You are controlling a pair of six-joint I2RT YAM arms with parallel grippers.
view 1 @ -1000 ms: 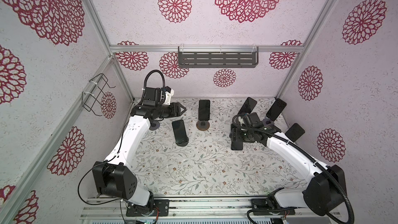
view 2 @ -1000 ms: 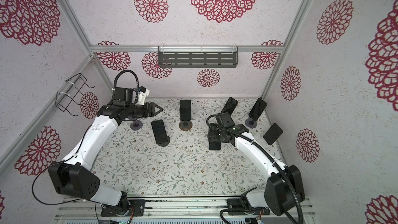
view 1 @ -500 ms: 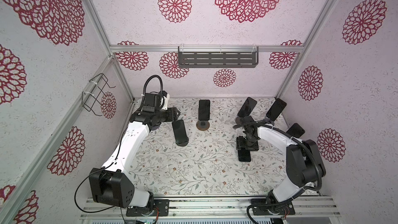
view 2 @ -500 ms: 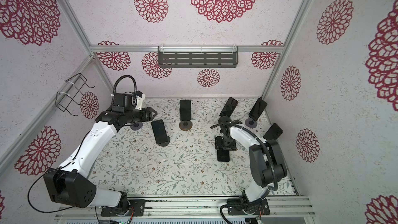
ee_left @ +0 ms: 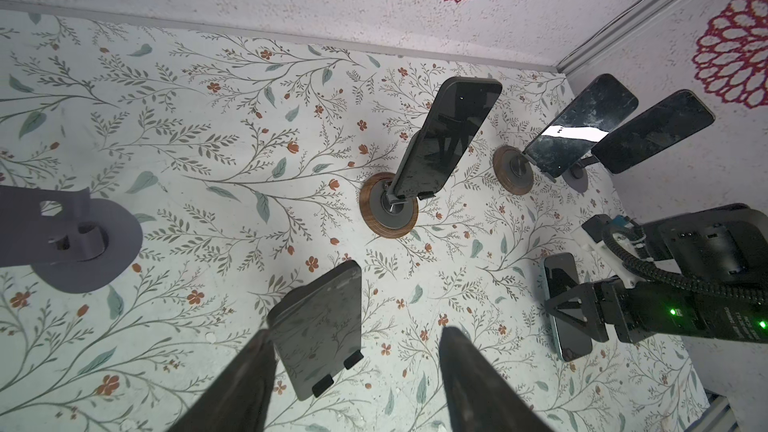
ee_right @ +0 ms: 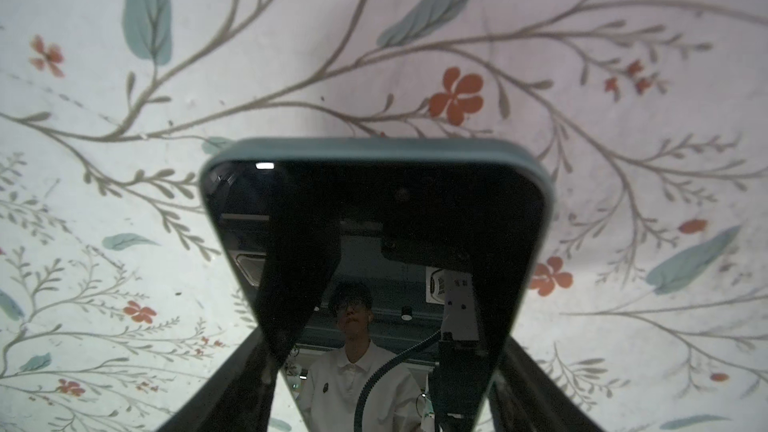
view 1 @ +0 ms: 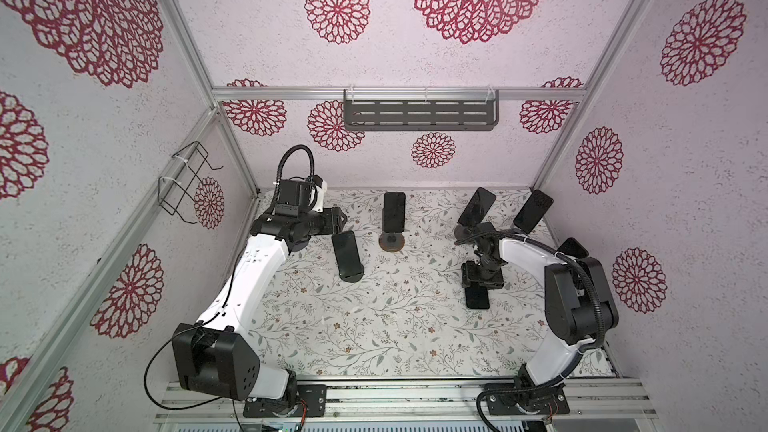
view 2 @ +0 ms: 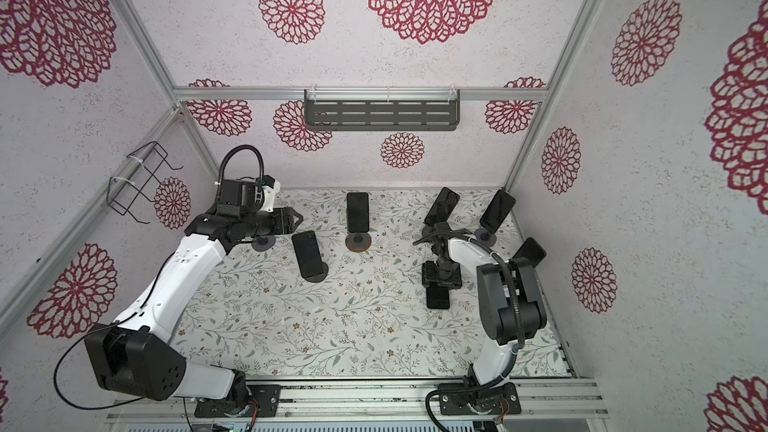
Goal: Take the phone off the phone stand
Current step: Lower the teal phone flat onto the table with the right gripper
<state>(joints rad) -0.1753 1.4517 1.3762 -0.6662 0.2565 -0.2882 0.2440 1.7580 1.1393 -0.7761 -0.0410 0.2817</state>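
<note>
Pointing straight down at about 3 o'clock on the tabletop (view 1: 374,326), the right claw (view 1: 480,284) is clamped on the long edges of the flat phone (view 1: 477,301). That phone lies screen up on the flowered surface, off any stand. In the right wrist view its fingers (ee_right: 232,392) press against both sides of the dark glass.

The left claw (view 1: 338,220) hangs at about 10 o'clock with its fingers apart and nothing between them. Just at its 5 o'clock a leaning phone (view 1: 347,255) sits in a dark stand. In the left wrist view this phone is close ahead of the open fingertips (ee_left: 451,351), apart from them. An empty grey stand (view 2: 262,243) sits partly under the left arm.

At 12 o'clock a middle phone (view 1: 393,211) stands upright on a wood-rimmed base (view 1: 392,245). Towards 1 o'clock a tilted phone (view 1: 477,206) leans on its own stand, just beyond the right arm's wrist and nearest to the flat phone. At its 3 o'clock, by the back corner, is a corner phone (view 1: 533,210). An edge phone (view 1: 572,248) shows at 2 o'clock, partly hidden behind the right arm's elbow.

A slotted shelf (view 1: 419,114) hangs on the back wall, and a wire basket (view 1: 187,180) on the wall at 9 o'clock.
</note>
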